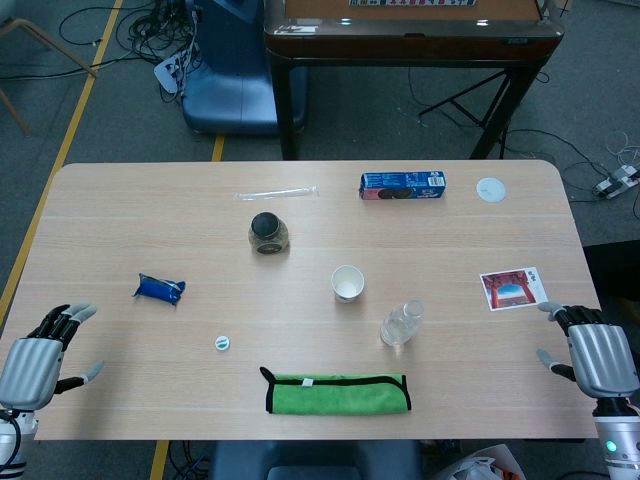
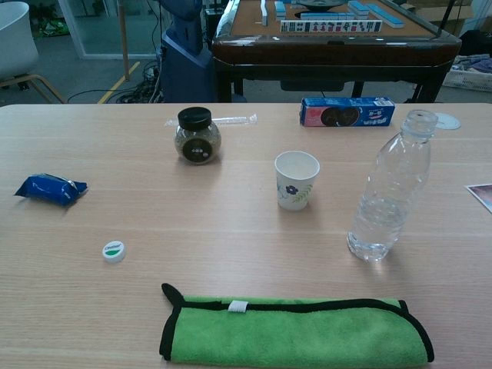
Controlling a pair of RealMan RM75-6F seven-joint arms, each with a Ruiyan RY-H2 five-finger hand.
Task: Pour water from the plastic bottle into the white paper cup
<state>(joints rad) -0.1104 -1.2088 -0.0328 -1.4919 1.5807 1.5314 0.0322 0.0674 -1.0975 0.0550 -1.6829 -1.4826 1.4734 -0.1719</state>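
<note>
So far we judge the pouring not begun: the plastic bottle (image 2: 387, 192) stands upright on the worktop (image 1: 120, 210), uncapped, with a little water low in it, and the white paper cup (image 2: 297, 179) stands upright just to its 10 o'clock in the head view, near but not touching; the cup looks empty from above. A small white and green cap (image 1: 222, 343) lies well apart toward 9 o'clock of the bottle, so opening seems done already. Our left hand (image 1: 42, 352) hangs at the worktop's 8 o'clock corner, released, fingers spread, holding nothing; our right hand (image 1: 594, 350) sits at the 4 o'clock corner, likewise released and empty. What is left, then, is everything that matters: reach, grip the bottle, lift, tilt over the cup, set down. For room, the right hand has an open lane toward the bottle at its 9 o'clock, with only a picture card (image 1: 513, 288) lying flat near the right edge at its 11 o'clock. The green cloth (image 1: 337, 392) lies just at the bottle's 7 o'clock along the near edge. The jar (image 1: 269, 234), blue packet (image 1: 160, 290), biscuit box (image 1: 402, 185), straw (image 1: 276, 192) and white disc (image 1: 491, 189) all sit well apart from the pouring spot.
</note>
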